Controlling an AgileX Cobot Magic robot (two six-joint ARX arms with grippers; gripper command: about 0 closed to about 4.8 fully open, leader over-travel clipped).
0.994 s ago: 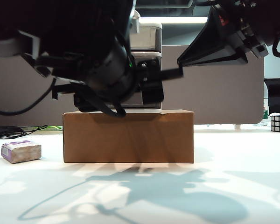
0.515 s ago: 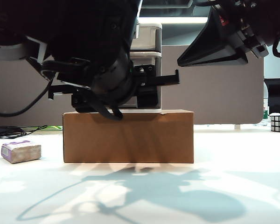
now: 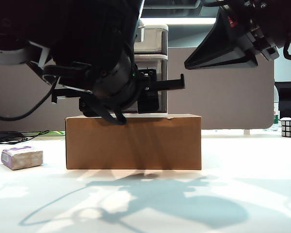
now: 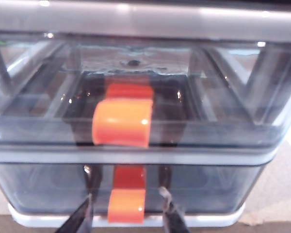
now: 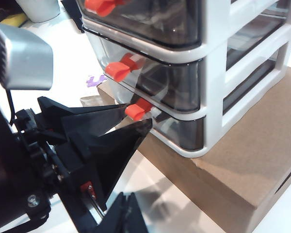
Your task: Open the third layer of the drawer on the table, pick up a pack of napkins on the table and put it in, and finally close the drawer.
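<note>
My left gripper [image 4: 128, 213] has its fingers [image 4: 82, 216] apart, one on each side of the orange handle [image 4: 127, 206] of the bottom drawer [image 4: 63, 187]; I can't tell whether they touch it. I'd pinch squarely on that tab, then pull straight out so the drawer unit [image 5: 211, 73] doesn't slide on the cardboard box [image 3: 133, 141]. My right gripper [image 5: 121, 216] waits beside the unit, fingers together and empty. The napkin pack [image 3: 22, 157] lies on the tabletop [image 3: 242, 174], well left of the box.

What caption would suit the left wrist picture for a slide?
The left hand brackets the orange handle of the lowest drawer, fingers either side.
</note>
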